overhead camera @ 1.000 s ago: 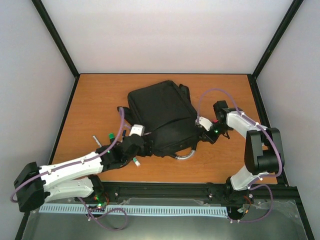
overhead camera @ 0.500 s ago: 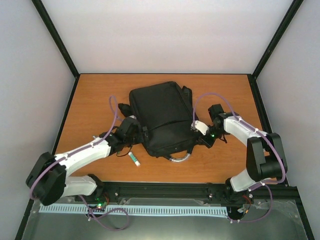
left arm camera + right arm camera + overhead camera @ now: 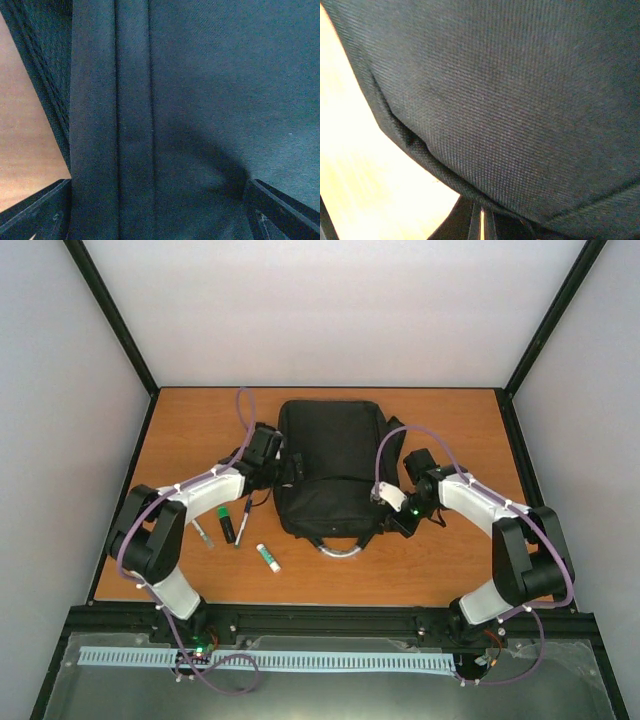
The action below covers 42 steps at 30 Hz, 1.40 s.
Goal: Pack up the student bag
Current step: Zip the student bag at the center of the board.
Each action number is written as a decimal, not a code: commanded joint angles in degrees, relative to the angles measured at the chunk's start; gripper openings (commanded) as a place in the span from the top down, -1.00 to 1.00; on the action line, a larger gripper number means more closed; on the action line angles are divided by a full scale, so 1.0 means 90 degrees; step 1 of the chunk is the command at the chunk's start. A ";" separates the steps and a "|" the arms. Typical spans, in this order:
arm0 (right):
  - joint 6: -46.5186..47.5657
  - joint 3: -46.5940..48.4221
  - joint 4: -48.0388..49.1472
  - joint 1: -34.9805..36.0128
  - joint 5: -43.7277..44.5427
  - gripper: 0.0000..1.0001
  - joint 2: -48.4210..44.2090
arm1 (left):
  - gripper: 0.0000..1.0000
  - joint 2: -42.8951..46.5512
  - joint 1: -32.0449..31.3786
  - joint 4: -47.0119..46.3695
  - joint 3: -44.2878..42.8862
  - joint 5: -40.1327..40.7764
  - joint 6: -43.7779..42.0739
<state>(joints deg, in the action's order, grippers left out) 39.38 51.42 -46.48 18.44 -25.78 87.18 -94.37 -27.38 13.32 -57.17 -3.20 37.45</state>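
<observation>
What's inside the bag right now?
Can't tell: the student bag shows only black fabric, no opening in any view. A green marker, a pen and a glue stick lie outside on the table.

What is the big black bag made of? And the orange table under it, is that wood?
The student bag looks like soft woven cloth, matt black: the wrist views show fine ribbed threads and stitched seams. The table looks like wood or a wood-look sheet, smooth and orange-brown with faint grain. The pictures cannot settle which.
</observation>
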 commanded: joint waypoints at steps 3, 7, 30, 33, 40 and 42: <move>-0.0277 0.0346 0.0279 0.0100 -0.0435 0.94 0.0152 | -0.69 0.0326 0.0017 0.0159 -0.0684 0.0402 -0.0868; -0.0263 0.0174 0.0413 0.0100 -0.0523 0.94 0.0195 | -0.64 0.0946 -0.0271 0.0396 -0.0507 0.0869 -0.1316; -0.0366 0.0121 0.0459 0.0100 -0.0822 0.94 0.0176 | -0.30 0.1291 -0.2946 -0.0318 0.0460 0.0482 -0.4916; -0.0378 0.0131 0.0448 0.0100 -0.0827 0.94 0.0222 | -0.36 0.1168 -0.3047 -0.0456 0.0409 0.0484 -0.5047; -0.0426 0.0112 0.0461 0.0100 -0.0759 0.95 0.0214 | -0.32 0.0916 -0.3205 -0.0810 0.0422 0.0956 -0.5312; -0.0444 0.0151 0.0441 0.0100 -0.0734 0.94 0.0251 | -0.29 0.0844 -0.3283 -0.0973 0.0437 0.1136 -0.5405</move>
<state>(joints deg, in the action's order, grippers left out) 35.92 52.45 -43.88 18.79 -30.85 88.60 -85.71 -55.09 9.34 -51.42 3.33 -7.75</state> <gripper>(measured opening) 0.030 0.658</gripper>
